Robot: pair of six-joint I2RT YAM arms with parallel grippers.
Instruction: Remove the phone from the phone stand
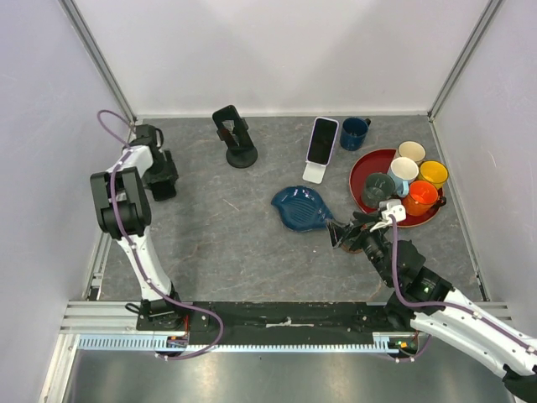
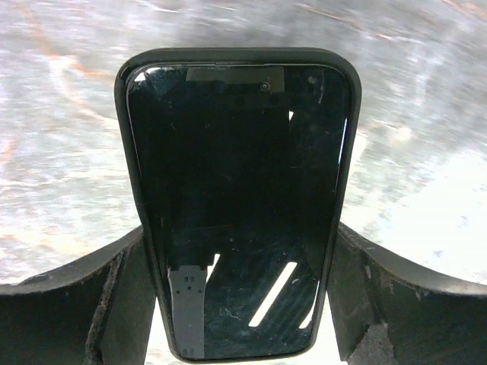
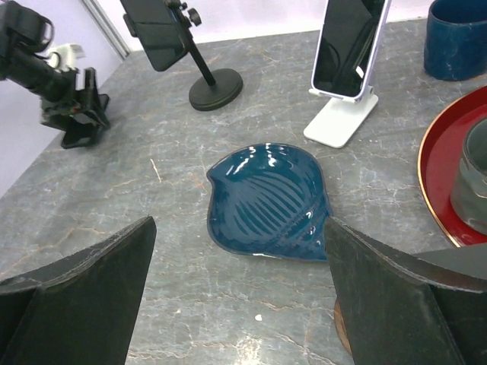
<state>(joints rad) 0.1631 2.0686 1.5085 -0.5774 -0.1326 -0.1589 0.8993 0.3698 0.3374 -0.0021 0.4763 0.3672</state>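
The phone (image 2: 240,205), in a black case with its dark screen facing the left wrist camera, is clamped between the two fingers (image 2: 114,304) of the left gripper (image 1: 162,180), which press on its long edges. It is out at the left side of the counter (image 1: 210,243), well apart from the black phone stand (image 1: 242,156). That stand is upright on its round base near the back wall. Whether the phone touches the counter I cannot tell.

To the right of the black stand, a second phone (image 1: 321,139) leans in a white stand (image 1: 314,172). A blue mug (image 1: 354,133) sits just beside it. In front of the mug lies a red tray (image 1: 375,162) carrying several cups (image 1: 434,174).

A blue leaf-shaped dish (image 1: 302,208) rests on the counter in front of the white stand. The right gripper (image 3: 240,224) is raised well above the counter, just to the near right of this dish, between it and the tray. Its fingers are spread wide with nothing between them.
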